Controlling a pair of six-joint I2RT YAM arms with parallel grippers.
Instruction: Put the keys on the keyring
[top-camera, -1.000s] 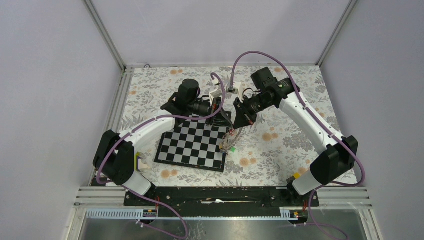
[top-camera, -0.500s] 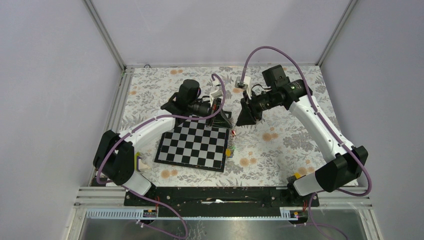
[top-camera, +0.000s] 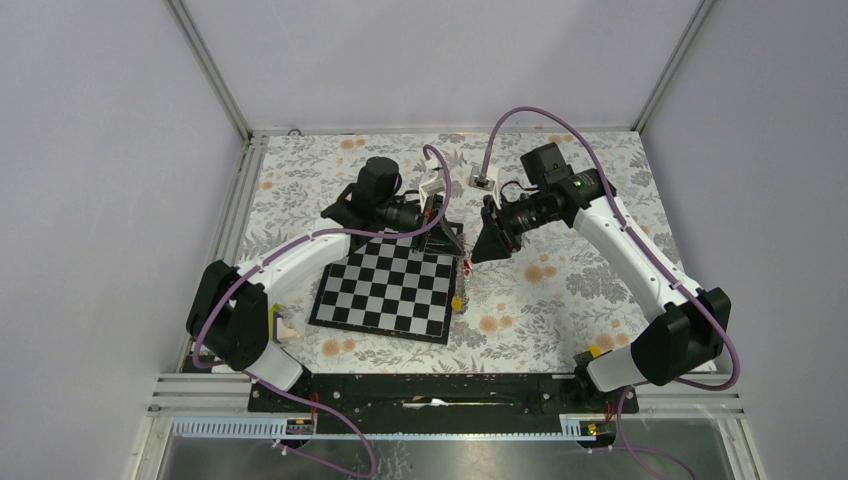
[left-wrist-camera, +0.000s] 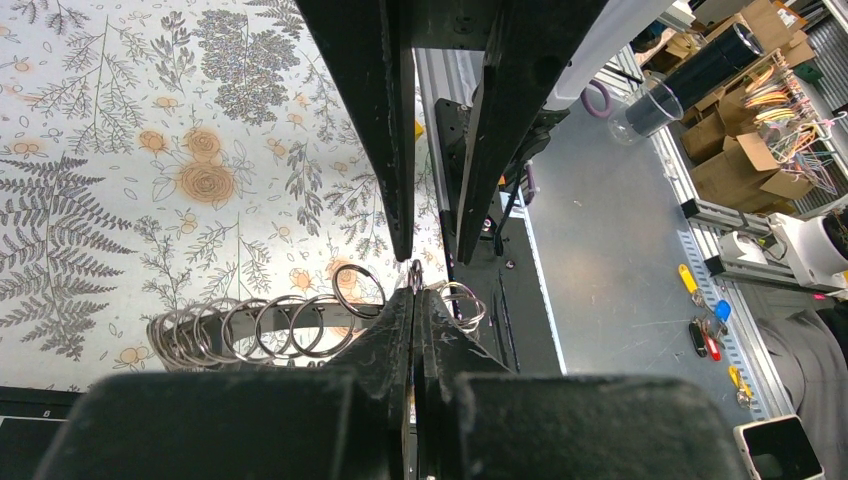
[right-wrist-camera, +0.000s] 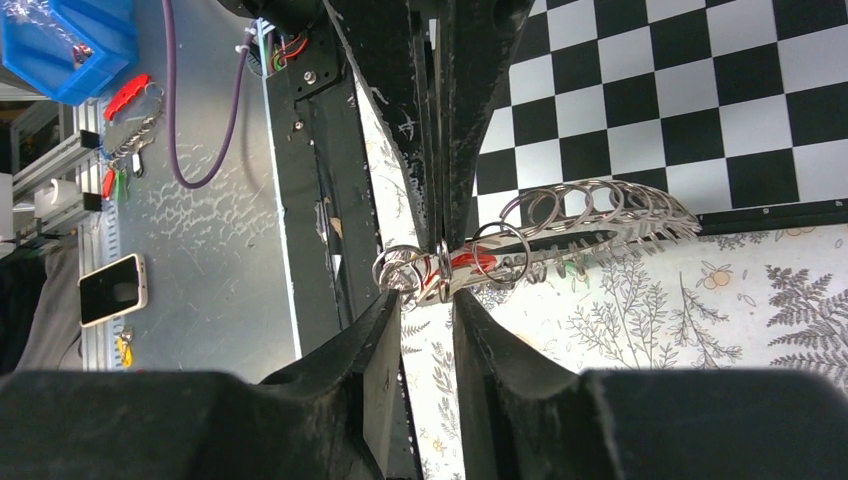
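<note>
Shows one keyring (right-wrist-camera: 590, 205) clamped in the closed left gripper (left-wrist-camera: 415, 290) at the board's (top-camera: 385, 285) far right corner, keys (right-wrist-camera: 478, 260), tagged red and green, among its loops, right gripper (right-wrist-camera: 428, 300) parted, empty, just beside.

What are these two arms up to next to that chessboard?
Two robot arms are loading a keyring. The left gripper is shut on the keyring at the far right corner of the chessboard. The right gripper faces it, open, fingertips either side of the ring's end. A red-tagged key sits among its loops; a yellow-tagged key hangs from the keyring by the board.
</note>
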